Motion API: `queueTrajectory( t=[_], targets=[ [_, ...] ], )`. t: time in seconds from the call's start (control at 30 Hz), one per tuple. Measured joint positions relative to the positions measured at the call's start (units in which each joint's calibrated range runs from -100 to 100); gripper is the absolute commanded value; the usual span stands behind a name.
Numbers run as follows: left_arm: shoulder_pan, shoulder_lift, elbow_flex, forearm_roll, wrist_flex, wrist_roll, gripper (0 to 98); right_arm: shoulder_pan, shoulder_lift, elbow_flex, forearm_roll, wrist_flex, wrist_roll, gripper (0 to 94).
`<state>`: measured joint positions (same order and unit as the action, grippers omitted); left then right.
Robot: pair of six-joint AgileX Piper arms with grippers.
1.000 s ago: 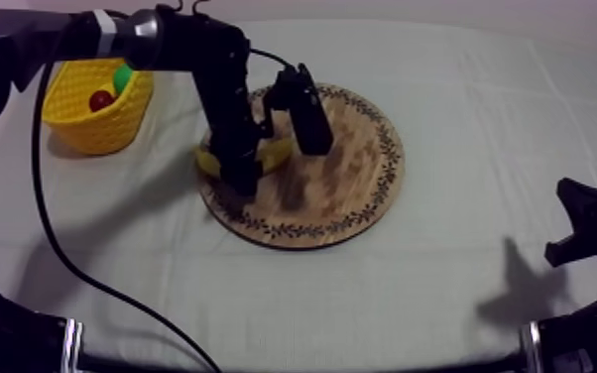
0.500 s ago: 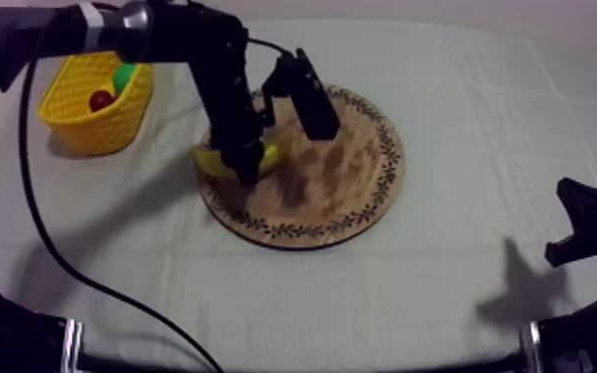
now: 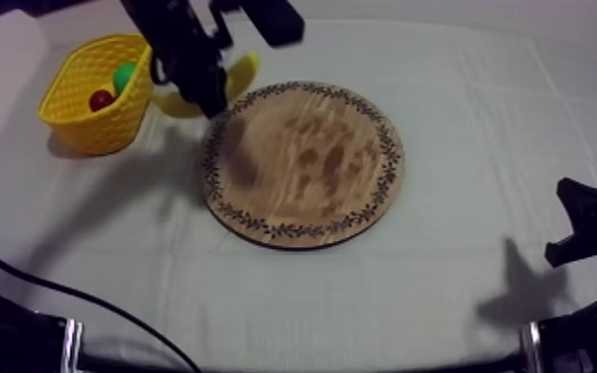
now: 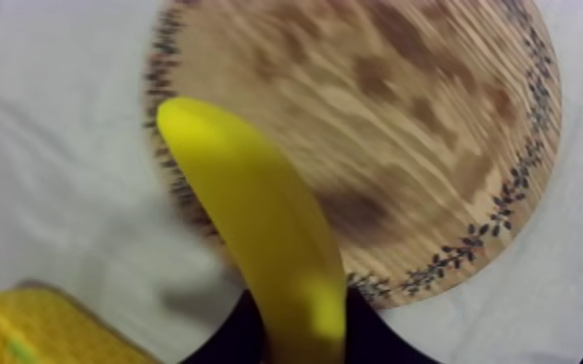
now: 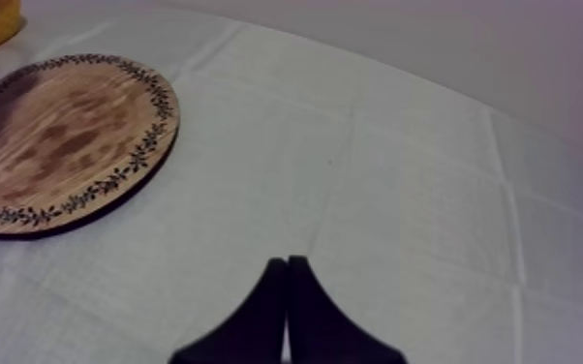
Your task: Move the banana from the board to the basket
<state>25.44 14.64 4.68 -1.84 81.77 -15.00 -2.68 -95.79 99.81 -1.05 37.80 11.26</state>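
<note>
Closed on the banana point(image 3: 244, 67), the left gripper point(image 3: 206, 91) hangs in the air just beside the yellow basket point(image 3: 89, 127), on the side that faces the wooden board point(image 3: 302, 164). Its two black fingers point(image 4: 371, 337) are only as far apart as the fruit is thick, and they pinch it near its middle, so an end of the banana stands out on each side of them. In the top view the banana lies across the gripper, with one end toward the basket rim and the other end away from it. It is clear of the board and not yet over the basket opening. In the basket there are already a small red fruit point(image 3: 100, 99) and a green fruit point(image 3: 124, 76). To do this step well, I think the arm should carry the banana fully over the opening, turn its long side along the basket, come down low, and open only then. Otherwise a free end may catch the rim and tip out. Well apart from the basket, beyond the board, the right gripper point(image 5: 287, 290) rests with its fingers together on nothing.
</note>
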Motion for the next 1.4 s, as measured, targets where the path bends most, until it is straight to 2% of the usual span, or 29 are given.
queueTrajectory(
  t=[0.17,0.4,0.73,0.8,1.0,1.1,1.23,1.4],
  targets=[
    [-3.32,-6.23,-1.65,-1.42,2.03,-0.05,10.5,0.0,0.0,0.0,0.0,0.0,0.0,0.2],
    [-10.28,-11.86,-5.42,-2.01,2.95,-1.48,10.8,0.0,0.0,0.0,0.0,0.0,0.0,0.2],
    [-19.85,-6.68,-11.06,-0.98,2.81,-4.07,12.4,0.0,0.0,0.0,0.0,0.0,0.0,0.2],
    [-20.82,-4.91,-11.57,-0.84,2.56,-4.23,16.5,0.0,0.0,0.0,0.0,0.0,0.0,0.2],
    [-21.93,-1.79,-9.65,0.66,-0.79,-4.92,48.4,0.0,0.0,0.0,0.0,0.0,0.0,0.2],
    [-22.16,-3.2,-7.67,0.87,-2.34,-4.59,58.3,0.0,0.0,0.0,0.0,0.0,0.0,0.2],
    [-22.4,-5.39,-4.66,0.75,-2.91,-3.81,64.1,0.0,0.0,0.0,0.0,0.08,0.0,0.2],
    [-22.24,-9.98,-0.31,0.67,-3.04,-2.46,64.4,0.0,0.0,0.0,0.0,0.08,0.0,0.2]
  ],
)
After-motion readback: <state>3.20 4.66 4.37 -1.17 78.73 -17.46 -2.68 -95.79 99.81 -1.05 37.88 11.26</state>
